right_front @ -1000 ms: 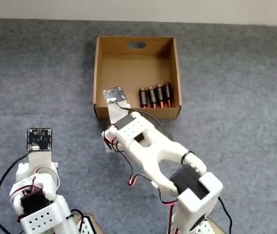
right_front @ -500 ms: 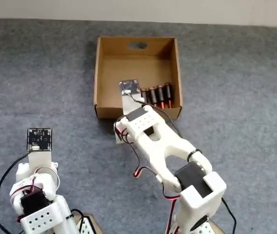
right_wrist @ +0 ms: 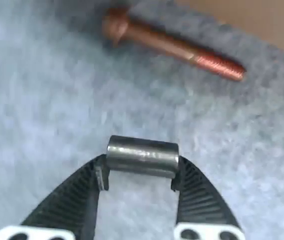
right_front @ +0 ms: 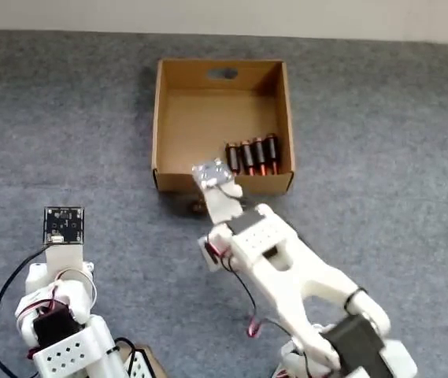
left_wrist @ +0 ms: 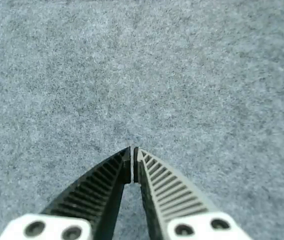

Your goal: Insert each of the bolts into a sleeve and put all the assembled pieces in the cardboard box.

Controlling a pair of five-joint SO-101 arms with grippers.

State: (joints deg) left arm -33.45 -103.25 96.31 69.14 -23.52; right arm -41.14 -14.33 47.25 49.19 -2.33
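The right pincer point(right_wrist: 140, 172) grips a sleeve point(right_wrist: 142, 156) crosswise at its tips, a bolt point(right_wrist: 171, 46) lies loose on the desk point(right_wrist: 42, 90) beyond it, beside what is probably the blurred wall of the cardboard box point(right_wrist: 261, 15), and the left pincer point(left_wrist: 132, 164) is closed on nothing.

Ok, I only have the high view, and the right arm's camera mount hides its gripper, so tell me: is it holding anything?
Observer: Yes. The right gripper is shut on a sleeve, which it grips by its two ends between the fingertips.
Operator: Is a bolt in it yet?
Observer: None sticks out of it. A copper bolt lies loose on the carpet beyond the sleeve, close to the cardboard box.
Operator: And the left gripper?
Observer: The left gripper is shut with nothing in it, over bare carpet.
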